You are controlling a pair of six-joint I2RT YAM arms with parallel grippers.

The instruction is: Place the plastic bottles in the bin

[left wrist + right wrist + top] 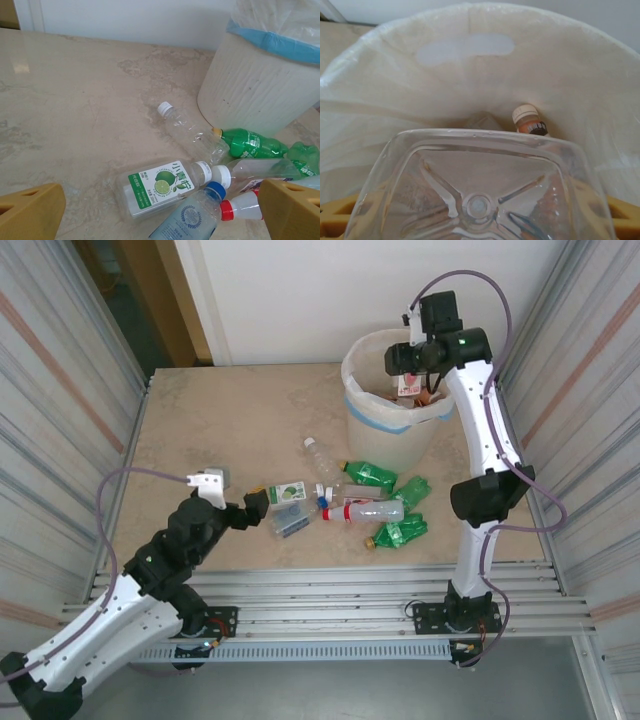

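Hanging over the bin (pixel 365 418), your right end effector (pixel 413 370) gripped a clear bottle (pixel 480 190); your left end effector (pixel 261 504) stood open.

left gripper (pixel 262 506) raised, near-left of the table (pixel 200 430), jaws wide; right gripper (pixel 410 378) raised far-right, clamping a clear bottle (pixel 480 190).
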